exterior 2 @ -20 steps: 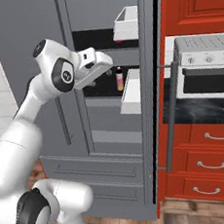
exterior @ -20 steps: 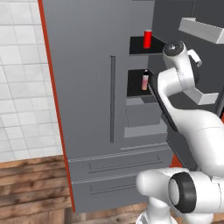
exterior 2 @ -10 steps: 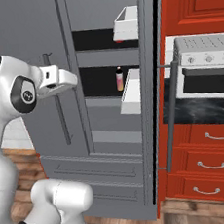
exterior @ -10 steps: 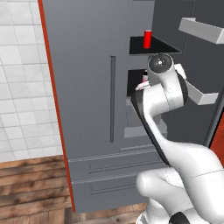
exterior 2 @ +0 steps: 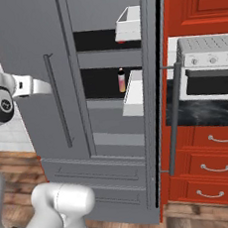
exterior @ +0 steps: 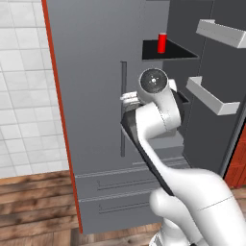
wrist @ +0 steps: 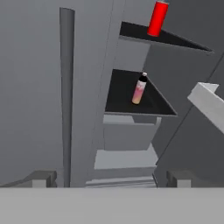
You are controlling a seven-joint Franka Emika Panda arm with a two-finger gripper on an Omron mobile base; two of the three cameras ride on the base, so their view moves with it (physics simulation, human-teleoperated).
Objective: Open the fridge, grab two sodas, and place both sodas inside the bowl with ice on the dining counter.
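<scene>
Pincer (wrist: 106, 177) now left of fridge (exterior: 96, 120) opening

A small pink bottle (wrist: 139, 90) with a dark cap stands upright on a dark shelf, alone there; the same bottle shows in the right base view (exterior 2: 122, 80), just left of a white bin; a white wall oven (exterior 2: 206, 70) with a dark window sits among red cabinets (exterior 2: 195, 5); below it, red drawers (exterior 2: 213, 166) carry pale curved handles; white wall tiles (exterior: 21, 96) meet a wooden plank floor (exterior: 33, 206).
</scene>
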